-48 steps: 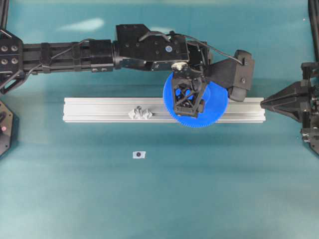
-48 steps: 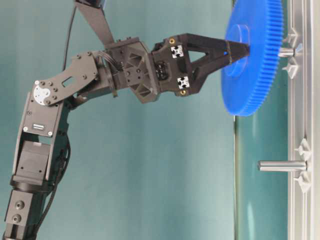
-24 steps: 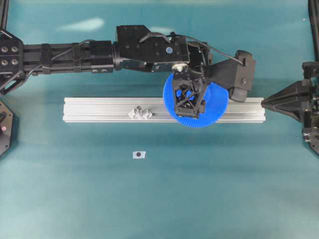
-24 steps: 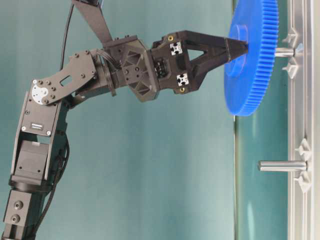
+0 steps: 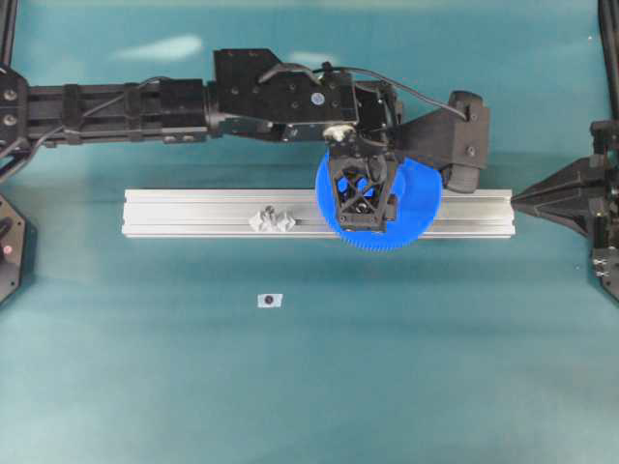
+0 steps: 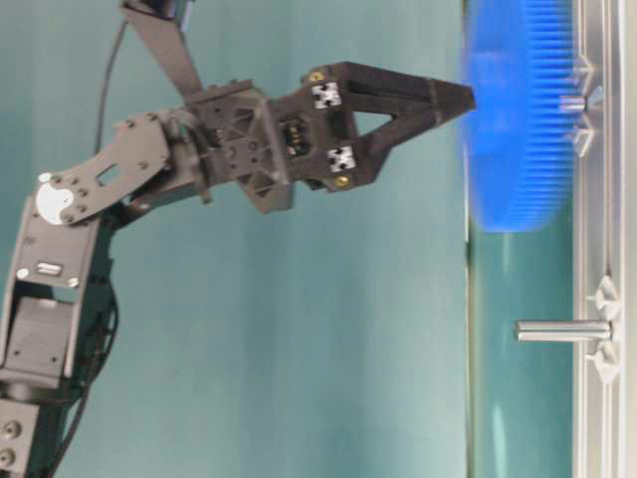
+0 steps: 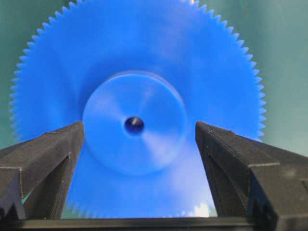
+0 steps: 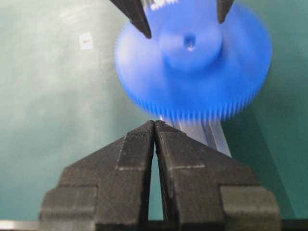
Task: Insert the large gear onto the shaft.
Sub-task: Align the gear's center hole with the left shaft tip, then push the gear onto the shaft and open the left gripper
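Tabletop (image 5: 387, 367): teal, carrying a long aluminium rail (image 5: 193, 213).
Large gear (image 5: 421, 203): lying flat over the right half of the rail, hub side up toward the left pincer; blurred in the table-level view, so probably not at rest.
Left pincer (image 6: 463, 97): open wide, directly above the hub, one finger on each side and apart from it; gripping nothing.
Right pincer (image 8: 154, 124): closed and empty, well apart at the right end of the rail.
Shaft (image 6: 572, 103): upright from the rail; short stub showing under the gear, in line with the centre hole.
Coming move, as judged: straight lift along the shaft axis; left arm much nearer.
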Motion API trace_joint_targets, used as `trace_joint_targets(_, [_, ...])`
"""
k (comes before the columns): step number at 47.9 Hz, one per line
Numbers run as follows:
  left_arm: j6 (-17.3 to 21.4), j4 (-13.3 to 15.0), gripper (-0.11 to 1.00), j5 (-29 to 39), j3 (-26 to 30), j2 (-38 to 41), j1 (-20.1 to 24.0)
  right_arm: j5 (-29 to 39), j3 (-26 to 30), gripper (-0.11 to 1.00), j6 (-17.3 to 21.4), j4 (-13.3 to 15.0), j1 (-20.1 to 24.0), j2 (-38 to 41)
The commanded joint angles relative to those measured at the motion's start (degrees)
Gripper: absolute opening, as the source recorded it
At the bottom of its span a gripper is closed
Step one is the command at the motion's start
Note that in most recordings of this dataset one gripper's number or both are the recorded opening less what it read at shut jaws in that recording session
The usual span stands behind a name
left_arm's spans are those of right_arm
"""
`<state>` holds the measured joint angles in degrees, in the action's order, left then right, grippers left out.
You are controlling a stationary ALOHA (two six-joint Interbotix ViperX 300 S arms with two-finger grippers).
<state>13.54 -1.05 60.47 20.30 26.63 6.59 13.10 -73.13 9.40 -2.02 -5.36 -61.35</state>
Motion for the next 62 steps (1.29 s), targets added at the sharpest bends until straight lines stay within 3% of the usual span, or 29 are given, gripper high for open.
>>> trace_joint_targets(1, [-0.09,-0.09,0.89,-0.35,0.70,-3.34,-0.35,-0.26,1.14,0.12,0.70,0.09,-0.09,0.35])
trace_joint_targets(48, [-0.35,-0.09,0.89,0.00,1.05,-3.43,-0.35,-0.26,1.05,0.12,0.70,0.09,-0.09,0.35])
trace_joint_targets(62, [-2.29,-0.09,0.89,0.09,1.49,-4.66,-0.70,-0.26,0.97,0.12,0.70,0.09,-0.09,0.26])
